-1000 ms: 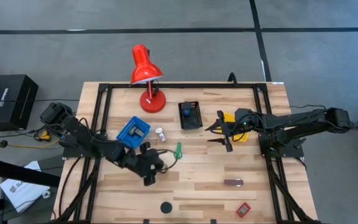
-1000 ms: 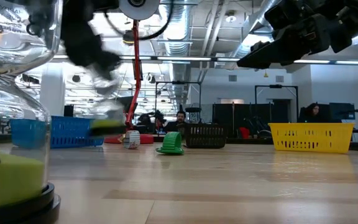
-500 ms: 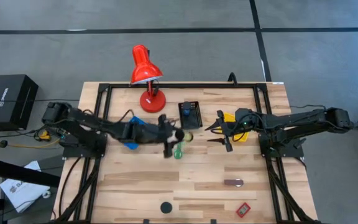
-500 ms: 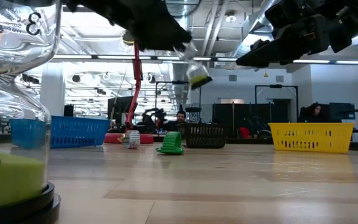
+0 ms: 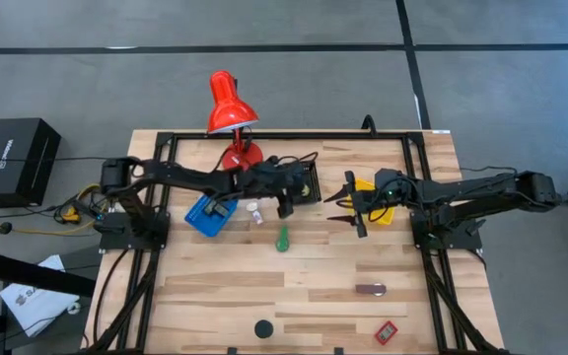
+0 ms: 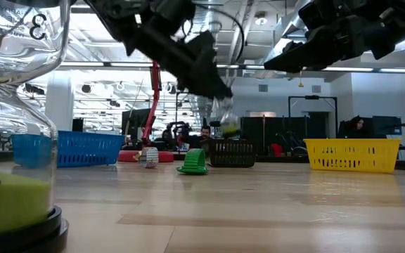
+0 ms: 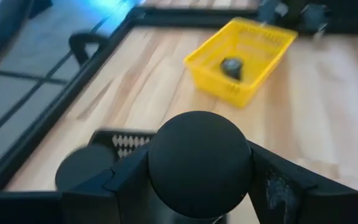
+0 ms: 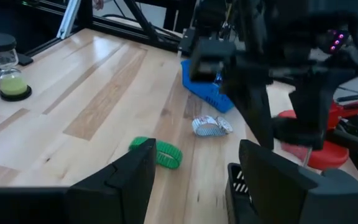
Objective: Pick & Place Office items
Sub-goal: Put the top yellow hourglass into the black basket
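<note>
- Nearest, well in front of the black bin (image 5: 304, 181), a black-topped hourglass (image 5: 262, 328) and red tag (image 5: 386, 332) are on the table (image 5: 215, 296).
- Just above that bin, the left gripper (image 5: 291, 193) clamps a round black object (image 7: 199, 163), perhaps an hourglass end.
- Beside it, over the yellow bin (image 5: 375, 187), the right gripper (image 5: 345, 205) hangs spread, empty.

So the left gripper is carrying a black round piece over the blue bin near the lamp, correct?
Not quite. The left gripper does hold a black round piece between its fingers, but the high view shows it over the black bin beside the red lamp, not the blue bin, which lies farther back along the arm.
</note>
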